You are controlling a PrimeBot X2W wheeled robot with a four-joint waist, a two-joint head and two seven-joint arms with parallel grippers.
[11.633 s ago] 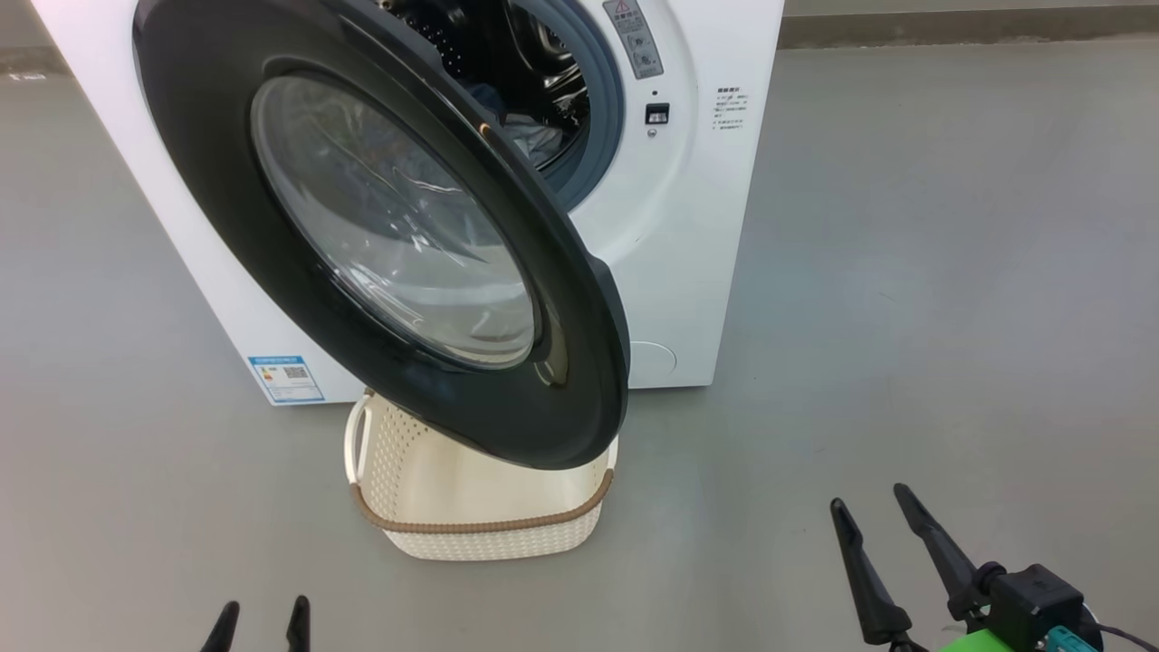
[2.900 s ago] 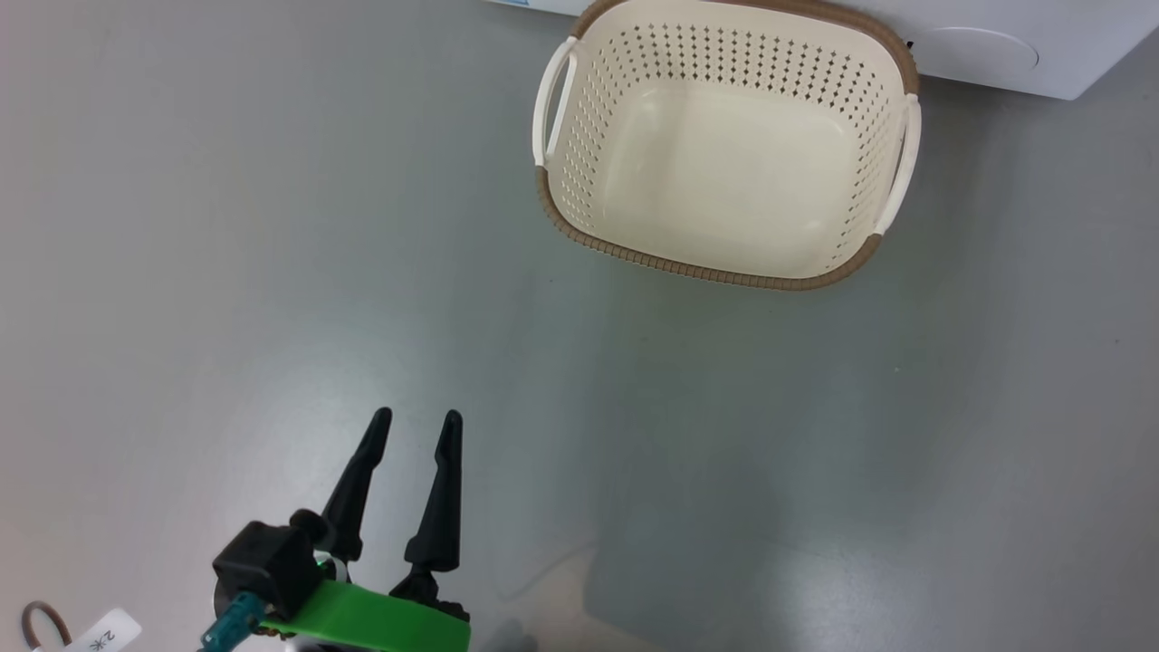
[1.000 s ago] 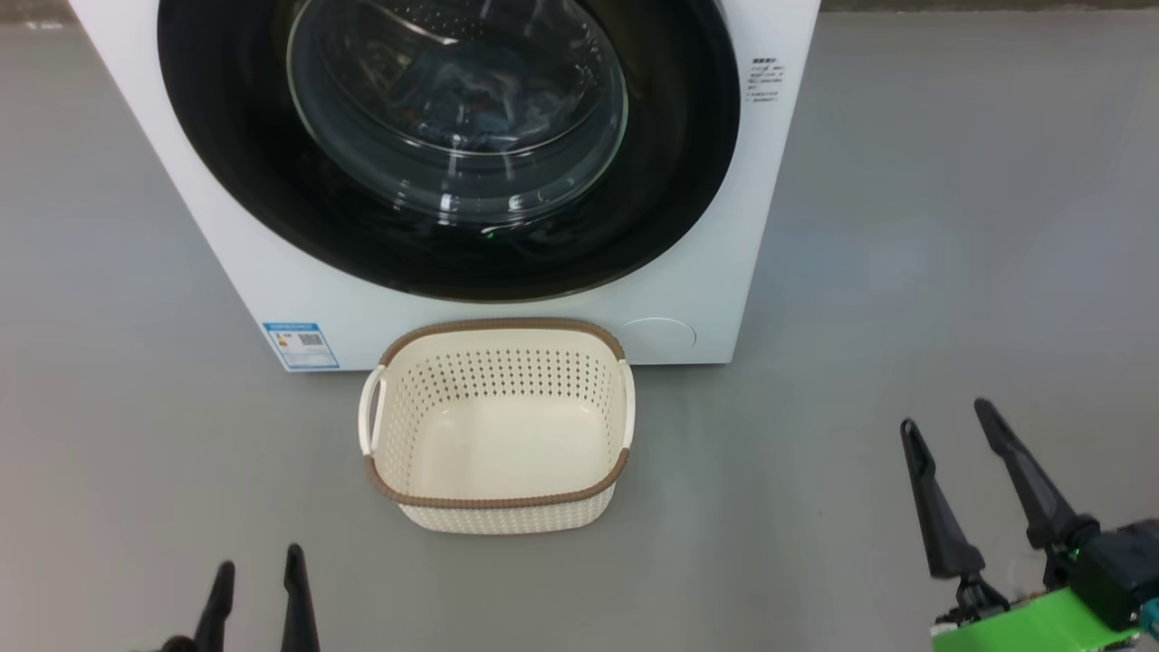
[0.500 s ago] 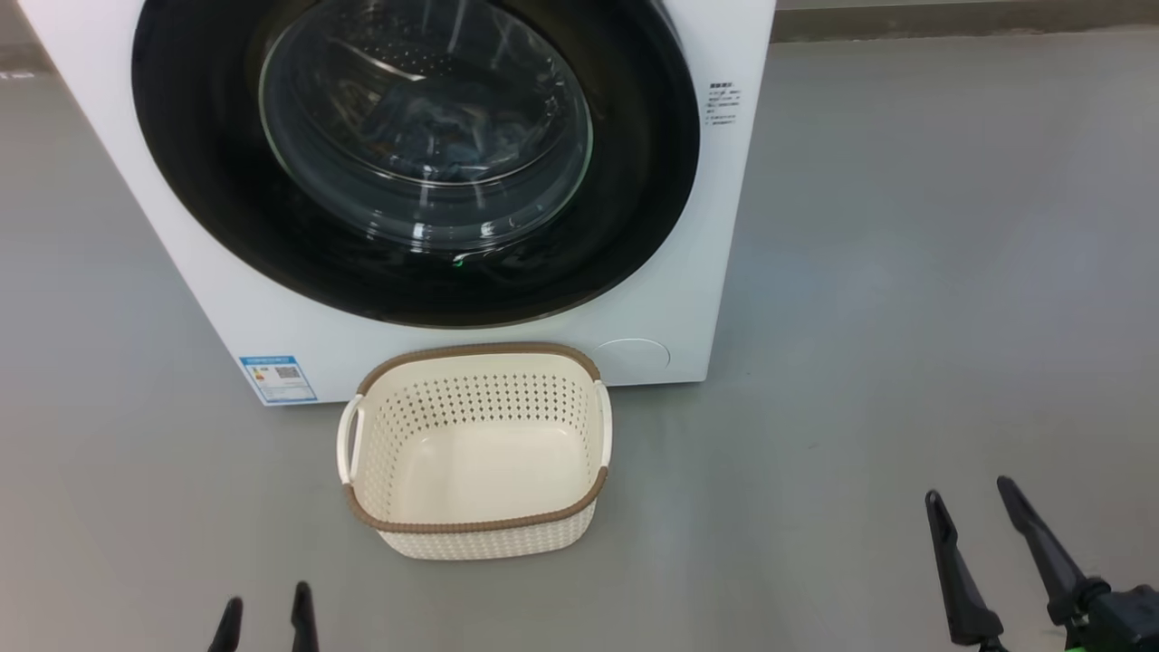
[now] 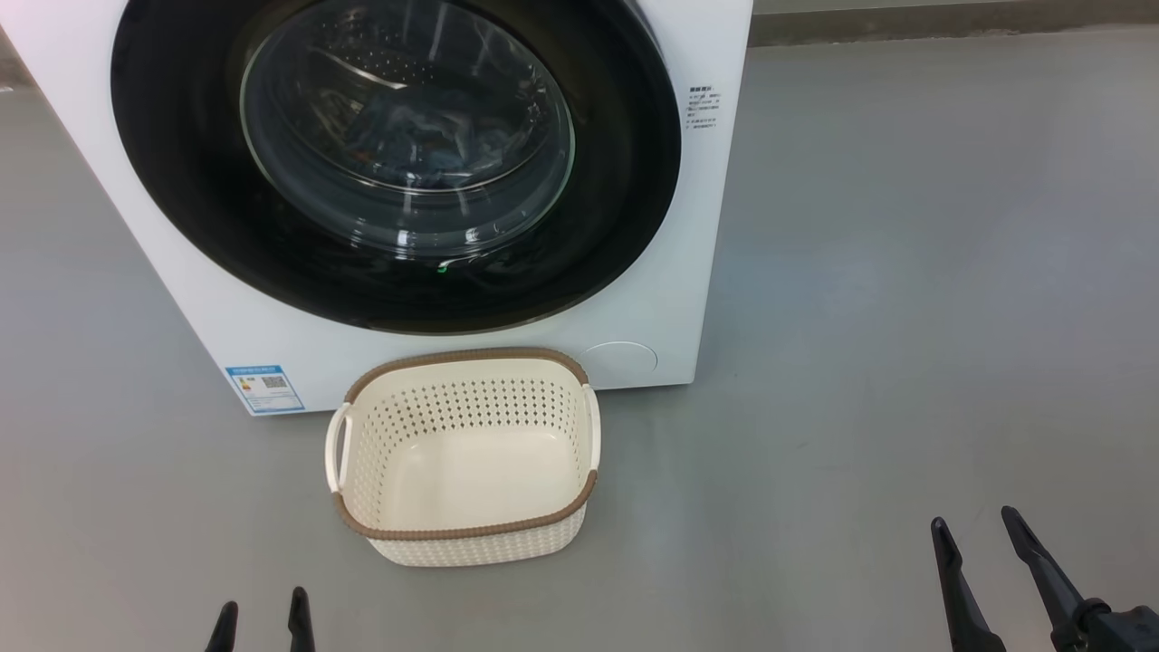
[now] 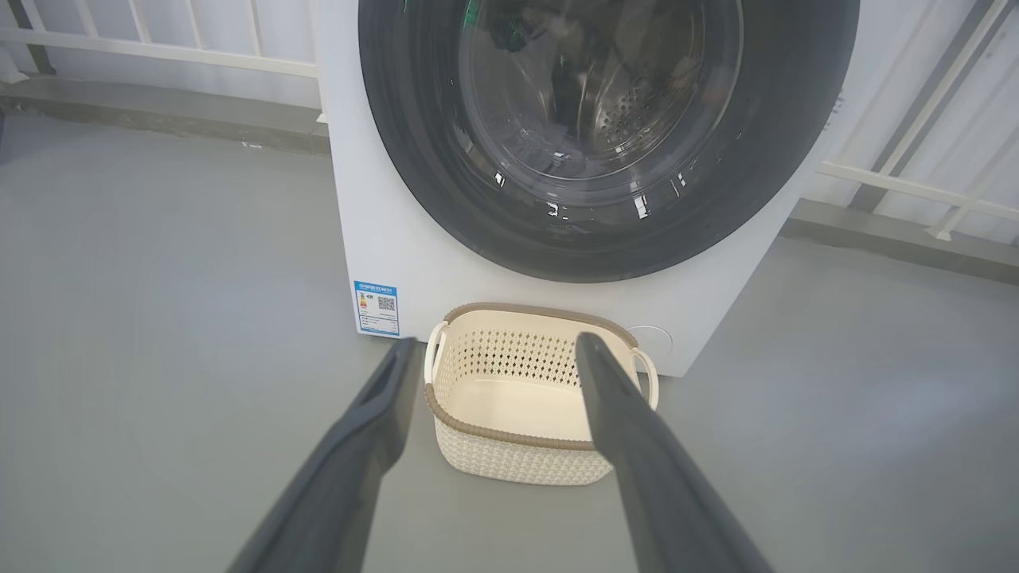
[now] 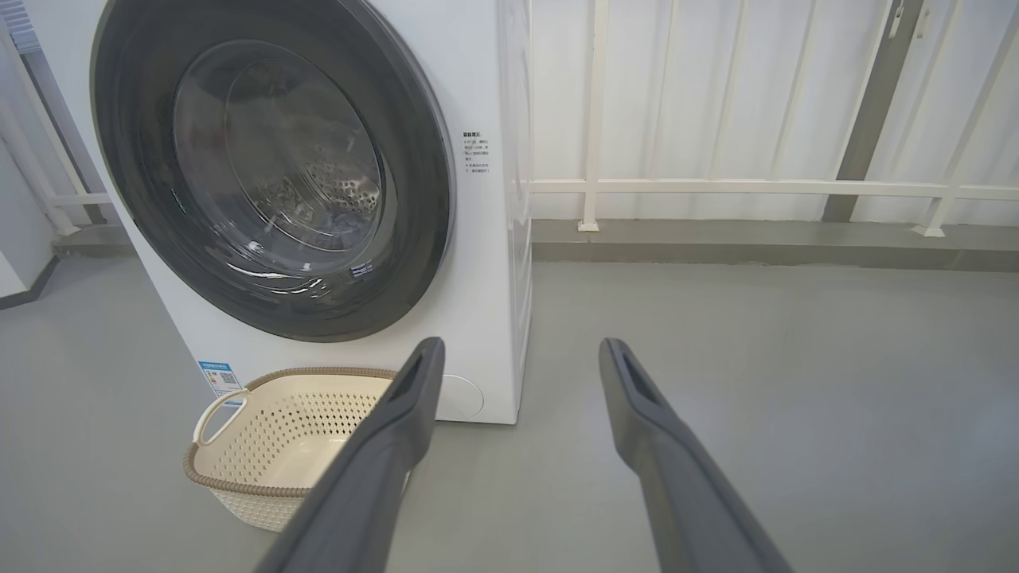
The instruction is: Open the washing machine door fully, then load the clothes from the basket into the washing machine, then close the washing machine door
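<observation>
Shut washing machine door [image 5: 398, 163], one bare basket [image 5: 462, 534].
Door at twelve o'clock, clothes [image 5: 426, 145] dim behind it, count unclear; basket just below; two grippers, left gripper [image 5: 262, 602] at seven, right gripper [image 5: 972, 516] at five, both spread, holding nothing.

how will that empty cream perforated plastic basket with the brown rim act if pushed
The cream plastic basket is empty and perforated, so probably light; a nudge would likely slide it over the smooth grey floor. Low and wide, it seems unlikely to tip. Its moulded walls look fairly stiff.
</observation>
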